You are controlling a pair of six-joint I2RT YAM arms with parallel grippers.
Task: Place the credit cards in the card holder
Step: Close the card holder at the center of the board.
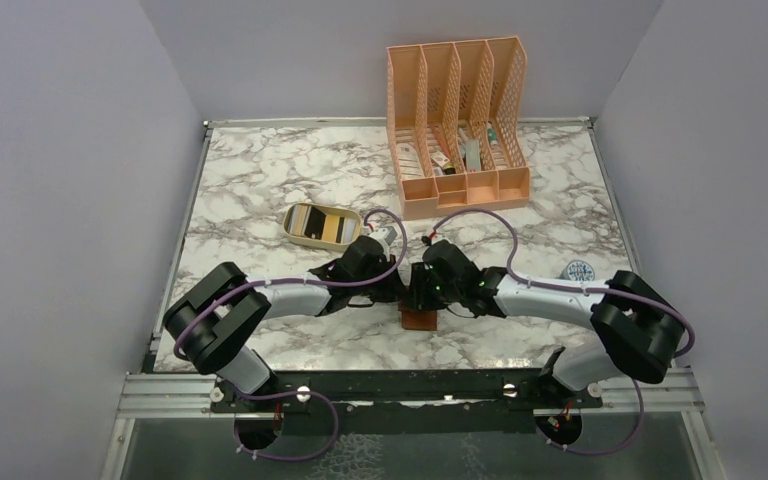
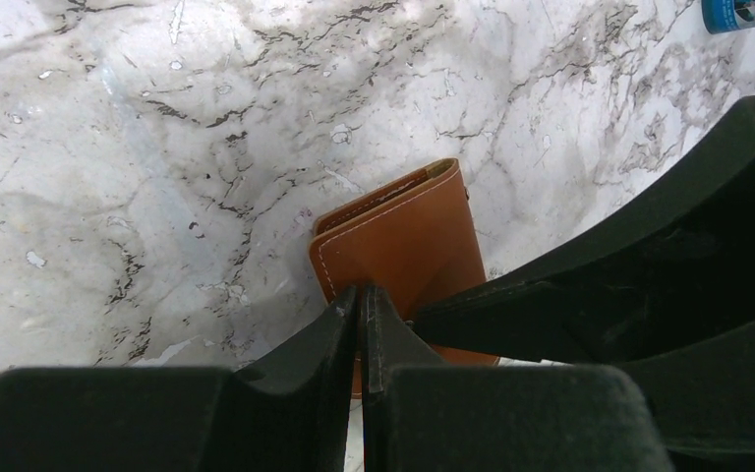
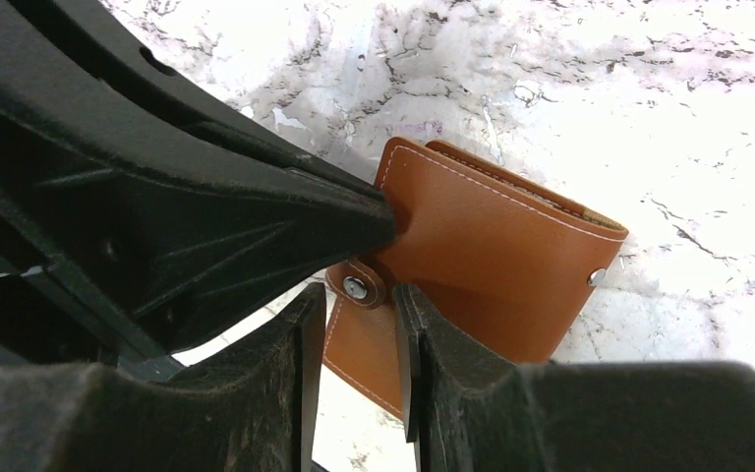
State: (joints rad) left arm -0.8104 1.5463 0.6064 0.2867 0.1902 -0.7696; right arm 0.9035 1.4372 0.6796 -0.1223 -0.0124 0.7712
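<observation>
Lying folded just nearward of the oval tray (image 1: 295,232), the card holder (image 3: 492,256) looks like soft, pliant leather. Your left gripper (image 2: 359,295) pinches its cover edge. Your right gripper (image 3: 356,295), barely parted, straddles the snap tab (image 3: 354,280), so pull there.

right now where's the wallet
In the top view the wallet lies at the near middle of the table, right between the tips of the left hand and the right hand, nearer than the oval tray.

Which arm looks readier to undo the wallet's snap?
Right, probably: its fingers straddle the snap tab of the card holder, while the left fingers are closed at its edge, seemingly steadying it.
</observation>
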